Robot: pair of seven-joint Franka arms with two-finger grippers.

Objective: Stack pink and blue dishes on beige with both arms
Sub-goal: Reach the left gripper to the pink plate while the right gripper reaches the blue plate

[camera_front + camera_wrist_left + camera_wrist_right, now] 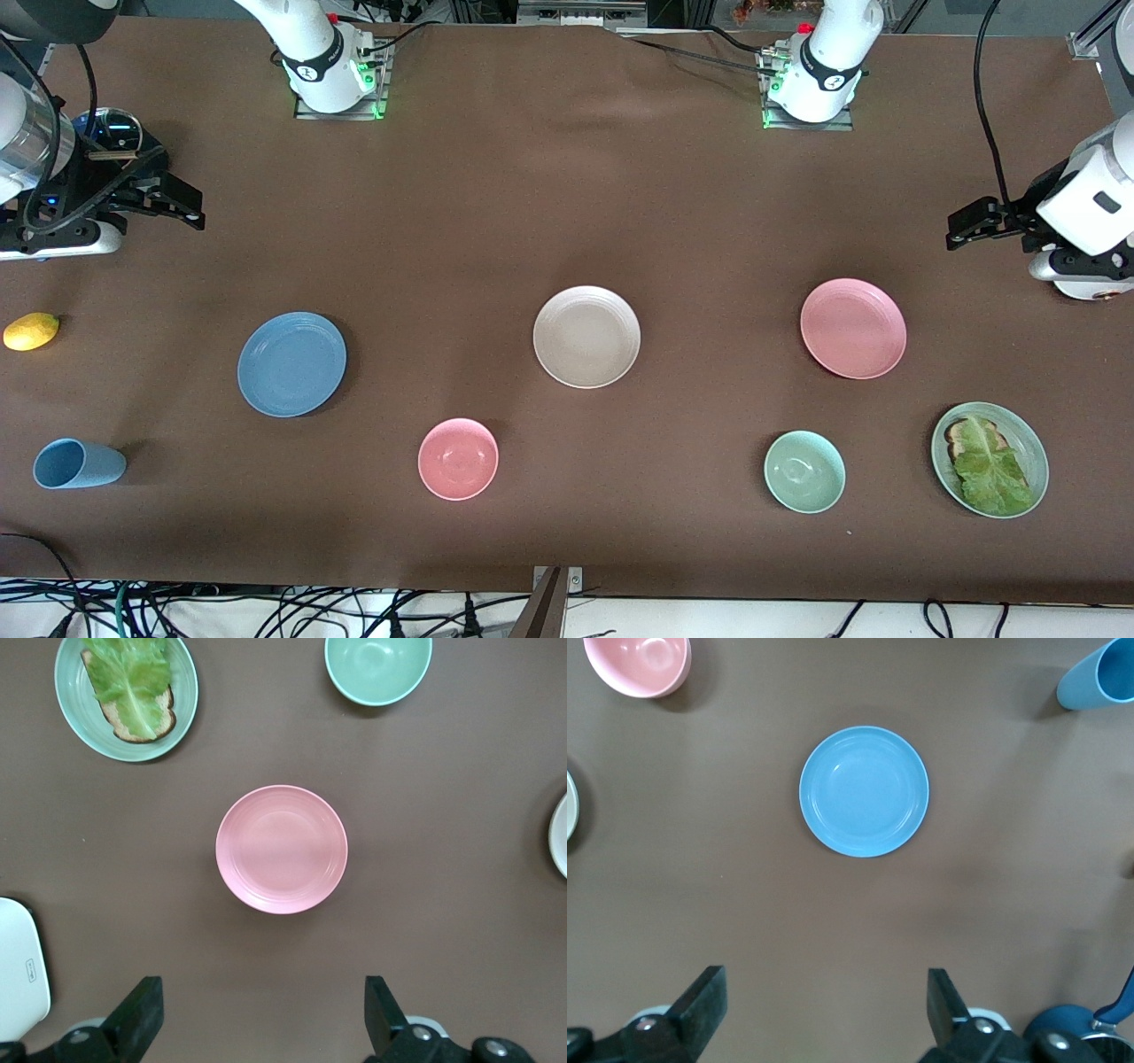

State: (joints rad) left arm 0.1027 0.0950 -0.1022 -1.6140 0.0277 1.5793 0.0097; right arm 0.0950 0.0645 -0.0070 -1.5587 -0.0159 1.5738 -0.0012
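The beige plate (586,337) lies flat at the middle of the table, bare. The blue plate (291,364) (864,791) lies toward the right arm's end, the pink plate (853,328) (282,849) toward the left arm's end, both bare and flat. My right gripper (182,206) (824,979) hangs open and holds nothing, over bare cloth at its end of the table, apart from the blue plate. My left gripper (961,229) (261,992) is open too, over bare cloth at its own end, apart from the pink plate.
Nearer the front camera stand a pink bowl (458,458), a pale green bowl (804,471), a green plate (1028,439) with bread and lettuce, and a blue cup (78,463) on its side. A lemon (31,331) lies at the right arm's end.
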